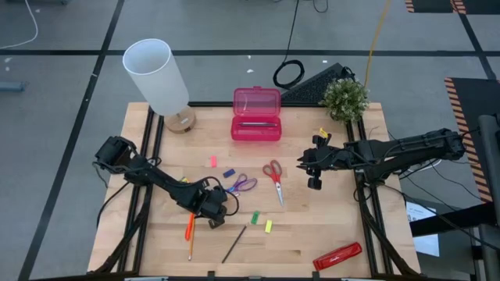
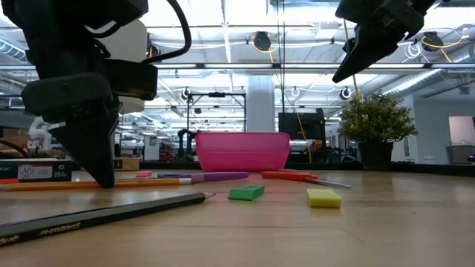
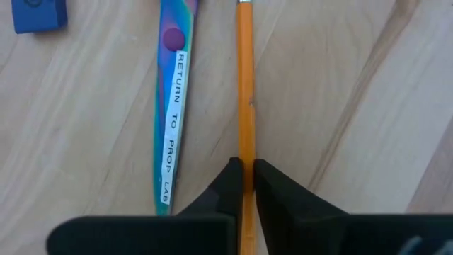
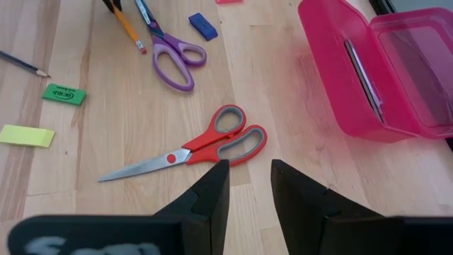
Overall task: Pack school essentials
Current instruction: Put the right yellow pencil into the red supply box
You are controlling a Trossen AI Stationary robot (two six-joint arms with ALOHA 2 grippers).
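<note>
An orange pencil (image 3: 245, 85) lies on the table beside the blade of the purple-handled scissors (image 1: 242, 185). My left gripper (image 3: 245, 170) stands over it at the table's near left (image 1: 212, 209), shut on it. My right gripper (image 4: 248, 177) hangs open and empty above the table (image 1: 314, 168), just right of the red-handled scissors (image 1: 273, 173). The open pink case (image 1: 256, 113) sits at the far middle. A dark pencil (image 1: 233, 244), a second orange pencil (image 1: 189, 228), and green (image 1: 255, 217), yellow (image 1: 268, 226), blue (image 1: 229, 173) and pink (image 1: 212, 161) pieces lie flat on the table. My left gripper pinches the orange pencil's shaft (image 3: 245, 145) between its two fingers, one on each long side. The fingers come from above, pointing down, and lie across the pencil. The pencil is flat on the table next to the scissors' blade (image 3: 170, 127).
A white lamp (image 1: 156, 74) stands at the far left and a small potted plant (image 1: 344, 97) at the far right. A red stapler-like bar (image 1: 337, 256) lies near the front right edge. A small yellow piece (image 1: 323, 133) sits near the right arm.
</note>
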